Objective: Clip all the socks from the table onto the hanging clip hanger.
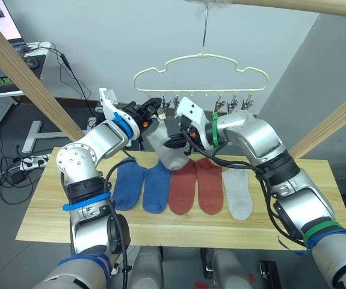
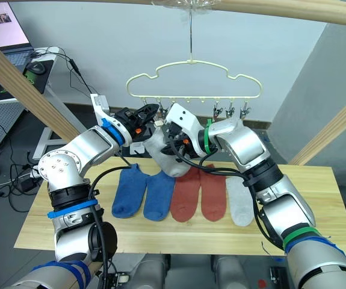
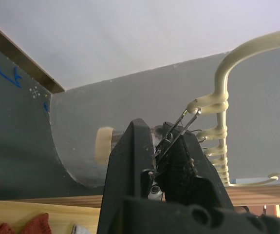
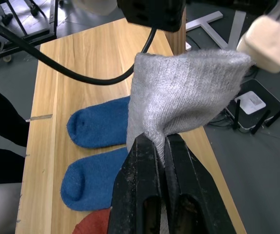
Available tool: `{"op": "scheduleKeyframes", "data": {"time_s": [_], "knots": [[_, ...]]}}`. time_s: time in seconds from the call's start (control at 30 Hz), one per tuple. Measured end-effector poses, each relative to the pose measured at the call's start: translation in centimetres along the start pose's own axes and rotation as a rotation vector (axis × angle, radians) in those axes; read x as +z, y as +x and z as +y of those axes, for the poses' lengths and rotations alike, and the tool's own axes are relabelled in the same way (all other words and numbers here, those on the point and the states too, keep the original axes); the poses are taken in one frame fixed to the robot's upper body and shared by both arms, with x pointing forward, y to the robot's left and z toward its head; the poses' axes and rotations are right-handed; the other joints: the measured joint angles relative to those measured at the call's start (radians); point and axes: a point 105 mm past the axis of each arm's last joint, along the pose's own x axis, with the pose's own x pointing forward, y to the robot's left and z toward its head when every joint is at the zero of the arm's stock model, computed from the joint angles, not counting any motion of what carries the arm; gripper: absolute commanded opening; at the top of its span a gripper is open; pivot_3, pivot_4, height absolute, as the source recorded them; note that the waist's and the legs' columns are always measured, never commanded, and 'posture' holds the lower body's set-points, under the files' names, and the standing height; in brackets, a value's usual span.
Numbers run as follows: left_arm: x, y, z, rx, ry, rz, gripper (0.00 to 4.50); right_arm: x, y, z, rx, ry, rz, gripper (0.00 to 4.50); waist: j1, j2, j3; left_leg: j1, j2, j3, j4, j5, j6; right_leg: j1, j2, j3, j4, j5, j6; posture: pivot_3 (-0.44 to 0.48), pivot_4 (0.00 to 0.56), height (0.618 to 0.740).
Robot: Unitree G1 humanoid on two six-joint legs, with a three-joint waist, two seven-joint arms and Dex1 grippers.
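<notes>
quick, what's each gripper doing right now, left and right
Left gripper: shut on a metal clip of the clip hanger.
Right gripper: shut on the light grey sock, held up above the table.

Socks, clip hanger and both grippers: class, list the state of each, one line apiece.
Grey sock: lifted, pinched by right gripper.
Left gripper: shut on a hanger clip.
Five socks: flat on table.
Clip hanger: hanging, no sock clipped yet.

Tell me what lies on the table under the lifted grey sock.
Under the grey sock in the right hand, five socks lie on the table: two blue, two rust-red, one grey. Their cuffs are partly covered.
</notes>
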Motion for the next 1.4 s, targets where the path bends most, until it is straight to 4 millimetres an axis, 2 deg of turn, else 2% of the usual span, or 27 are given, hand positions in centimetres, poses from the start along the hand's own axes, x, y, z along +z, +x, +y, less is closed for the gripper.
{"op": "scheduleKeyframes", "data": {"time_s": [0.2, 0.33, 0.7, 0.87, 0.93, 1.07, 1.17, 1.2, 1.3, 1.4], "knots": [[-0.1, -0.1, 0.0, -0.007, -0.004, 0.003, 0.26, 0.7, 0.2, -0.3, 0.005, -0.027, -0.002, 0.02, 0.004, 0.000, -0.001, 0.000, 0.000, -0.001, 0.000, 0.000, -0.001, 0.000, 0.000, -0.001, 0.001, 0.000, 0.000, 0.209, 0.205, 0.740], [-0.2, -0.2, 0.0, -0.009, 0.002, 0.004, 0.26, 0.3, 0.5, -0.7, -0.002, -0.019, 0.004, 0.02, 0.007, 0.000, -0.001, 0.000, 0.000, -0.001, 0.000, 0.001, -0.001, 0.000, 0.000, -0.001, 0.001, 0.000, -0.001, 0.208, 0.206, 0.740], [-0.4, -0.1, 0.0, -0.005, 0.016, 0.008, 0.26, 1.0, -0.2, -2.5, -0.057, -0.031, 0.002, 0.02, 0.006, 0.000, -0.001, 0.000, 0.001, -0.002, 0.000, 0.002, -0.002, 0.000, 0.000, -0.003, 0.003, 0.001, -0.002, 0.201, 0.202, 0.740], [-0.4, -0.1, 0.0, -0.004, 0.020, 0.008, 0.26, 1.1, -0.3, -2.6, -0.064, -0.034, -0.002, 0.02, 0.006, 0.000, -0.001, 0.000, 0.001, -0.002, 0.000, 0.002, -0.003, 0.000, 0.000, -0.003, 0.003, 0.001, -0.002, 0.202, 0.203, 0.740], [-0.4, -0.1, 0.0, -0.003, 0.020, 0.009, 0.99, 1.1, -0.3, -2.6, -0.064, -0.034, -0.002, 0.00, 0.006, 0.000, -0.001, 0.000, 0.001, -0.003, 0.000, 0.002, -0.003, 0.000, 0.000, -0.004, 0.004, 0.001, -0.002, 0.203, 0.203, 0.740], [-0.9, -0.4, 1.3, 0.034, -0.002, 0.022, 2.21, 1.2, -0.3, -2.7, -0.064, -0.033, -0.003, 0.00, 0.008, 0.000, -0.001, 0.000, 0.001, -0.004, 0.000, 0.002, -0.003, 0.000, 0.000, -0.005, 0.004, 0.001, -0.002, 0.203, 0.203, 0.740], [-1.1, -0.4, 1.5, 0.040, -0.007, 0.028, 3.12, 1.2, -0.3, -2.7, -0.065, -0.032, -0.006, 0.00, 0.012, -0.001, -0.001, -0.002, 0.001, -0.006, 0.000, 0.003, -0.004, 0.000, 0.000, -0.008, 0.004, 0.001, -0.002, 0.203, 0.203, 0.740], [-1.0, -0.5, 1.5, 0.039, -0.006, 0.027, 3.12, 1.2, -0.3, -2.7, -0.065, -0.032, -0.006, 0.00, 0.014, -0.001, -0.001, -0.002, 0.001, -0.007, 0.000, 0.003, -0.004, 0.000, 0.000, -0.008, 0.004, 0.001, -0.002, 0.203, 0.203, 0.740], [-0.9, -0.5, 1.4, 0.034, -0.006, 0.027, 3.15, 1.2, -0.3, -2.6, -0.064, -0.030, -0.005, 0.75, 0.017, -0.001, -0.001, -0.002, 0.001, -0.008, 0.000, 0.003, -0.004, 0.000, 0.000, -0.009, 0.004, 0.001, -0.002, 0.203, 0.203, 0.740], [-0.6, -0.7, 1.3, 0.024, 0.017, 0.028, 3.15, 0.9, -0.3, -2.5, -0.062, -0.024, -0.003, 1.83, 0.018, -0.001, -0.001, -0.002, 0.001, -0.008, 0.000, 0.003, -0.004, 0.000, 0.000, -0.010, 0.004, 0.001, -0.002, 0.204, 0.211, 0.740]]}}
